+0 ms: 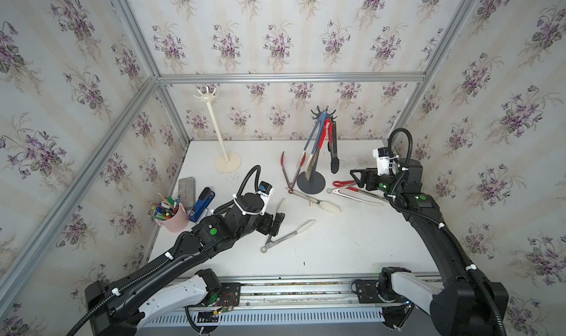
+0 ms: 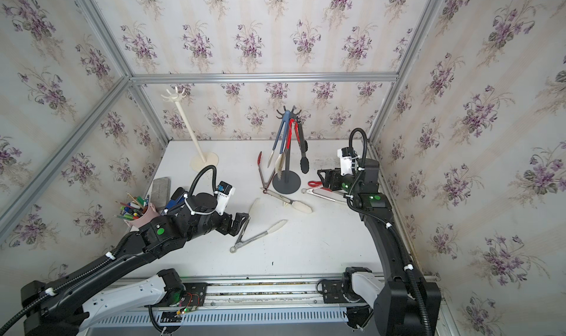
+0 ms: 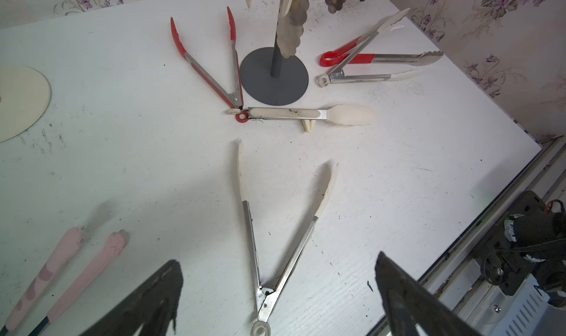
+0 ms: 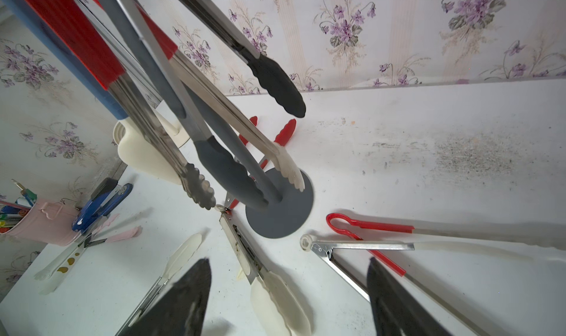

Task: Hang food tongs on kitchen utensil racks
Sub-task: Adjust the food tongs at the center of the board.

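The dark grey rack stands toward the back of the white table, a little right of the middle. Three pairs hang tips-down from its crown of hooks: blue-handled tongs, red-handled tongs and black tongs. The cream-white rack stands well apart to its left, near the back corner. Red-tipped tongs lie spread in a V just left of the grey base, hinge toward the front. Closed cream-tipped tongs lie across the front of the base, their looped end close to that hinge. Right of the base, red-looped tongs and white-tipped steel tongs lie crossed on the table. The right gripper hovers over them, its jaws parted and holding nothing. Nearer the front, open steel tongs with cream tips lie in a V. The left gripper hovers well above them with its jaws spread as wide as they go and not closed on them. The fingers do not touch the table. Pink tongs lie below and to the left of that gripper. Along the left edge sit a pink cup of pens, a blue stapler and a grey block.
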Available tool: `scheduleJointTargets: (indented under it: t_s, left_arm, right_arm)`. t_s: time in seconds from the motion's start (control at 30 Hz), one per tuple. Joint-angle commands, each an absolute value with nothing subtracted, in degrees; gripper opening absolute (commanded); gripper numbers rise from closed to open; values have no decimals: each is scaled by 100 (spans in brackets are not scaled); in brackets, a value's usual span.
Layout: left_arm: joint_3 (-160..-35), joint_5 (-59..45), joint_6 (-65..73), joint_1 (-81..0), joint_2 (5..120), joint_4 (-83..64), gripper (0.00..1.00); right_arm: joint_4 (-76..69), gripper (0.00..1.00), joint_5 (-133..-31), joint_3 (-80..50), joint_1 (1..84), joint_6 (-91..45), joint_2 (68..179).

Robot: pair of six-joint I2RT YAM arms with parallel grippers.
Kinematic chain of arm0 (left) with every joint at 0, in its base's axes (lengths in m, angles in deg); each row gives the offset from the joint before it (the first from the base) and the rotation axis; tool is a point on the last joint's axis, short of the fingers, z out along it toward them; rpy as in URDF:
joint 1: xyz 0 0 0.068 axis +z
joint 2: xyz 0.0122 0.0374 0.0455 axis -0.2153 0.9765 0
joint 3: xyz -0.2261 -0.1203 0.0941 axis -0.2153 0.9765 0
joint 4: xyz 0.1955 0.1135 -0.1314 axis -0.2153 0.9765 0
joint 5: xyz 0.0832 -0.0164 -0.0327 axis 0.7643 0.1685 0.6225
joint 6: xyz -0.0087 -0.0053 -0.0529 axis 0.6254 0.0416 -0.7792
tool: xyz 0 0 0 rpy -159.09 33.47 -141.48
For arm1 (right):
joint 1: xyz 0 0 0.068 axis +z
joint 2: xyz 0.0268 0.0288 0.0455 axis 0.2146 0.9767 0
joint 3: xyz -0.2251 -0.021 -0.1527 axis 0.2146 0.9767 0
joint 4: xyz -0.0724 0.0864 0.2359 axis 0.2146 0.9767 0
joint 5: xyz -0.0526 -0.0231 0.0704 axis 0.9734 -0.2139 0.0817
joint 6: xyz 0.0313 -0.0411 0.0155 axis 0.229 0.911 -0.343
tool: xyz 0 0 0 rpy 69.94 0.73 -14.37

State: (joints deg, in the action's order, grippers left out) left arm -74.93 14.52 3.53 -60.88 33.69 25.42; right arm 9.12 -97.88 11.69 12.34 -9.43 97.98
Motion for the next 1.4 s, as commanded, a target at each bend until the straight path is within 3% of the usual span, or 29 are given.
scheduleJointTargets:
  t_s: [0.0,0.33,0.77,0.87,0.97,1.37]
  left_arm:
    - [-7400,1317,146,-6030,3507,2462,99]
    - [-7344,1035,-159,-5764,4358,2671,98]
    - [-7555,958,-165,-5542,5683,2767,87]
    - [-7638,927,-165,-5526,5994,2766,83]
    - [-7744,900,-179,-5489,6418,2768,81]
    - [-8061,806,-308,-5291,7412,2767,64]
  right_arm:
    - [714,80,-9887,1269,1232,-1051,9650]
    - [783,81,-10018,1354,1232,-990,9434]
    - [625,84,-10454,1527,1231,-977,9089]
    - [643,86,-10714,1570,1239,-905,8945]
    - [703,95,-11013,1643,1239,-825,8751]
    - [1356,100,-11691,1837,1239,-523,7825]
